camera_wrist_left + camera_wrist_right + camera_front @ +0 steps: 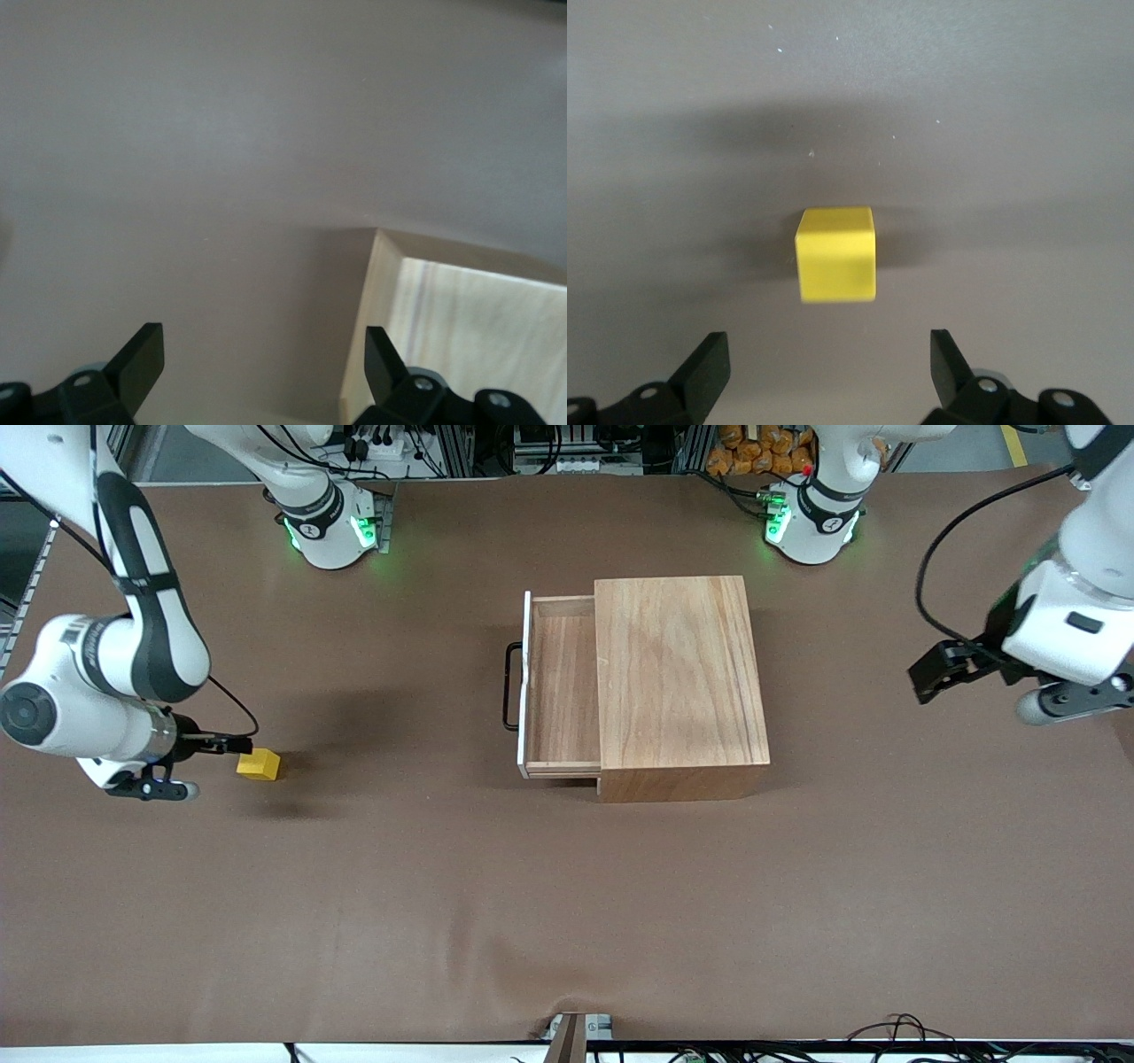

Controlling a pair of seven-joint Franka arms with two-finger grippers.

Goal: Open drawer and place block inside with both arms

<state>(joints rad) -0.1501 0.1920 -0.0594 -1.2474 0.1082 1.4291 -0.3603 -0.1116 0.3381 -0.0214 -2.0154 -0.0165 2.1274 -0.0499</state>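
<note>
A brown cloth (354, 921) (slightly wrinkled at its near edge) covers the table; metal racks (532, 447) with cables (895, 1032) line the room's edge.

A robotics lab is shown, not a home or a shop. Two white arms (133, 646) are mounted on green-lit round bases (332, 531) along one edge of a wide tabletop (567, 903) that is covered in plain brown sheeting. Aluminium framing and bundled cables (390, 443) are seen past that edge, and more loose cables (895, 1032) are strung along the edge nearest the front camera. Metal racking (27, 593) is glimpsed at the right arm's end.
</note>
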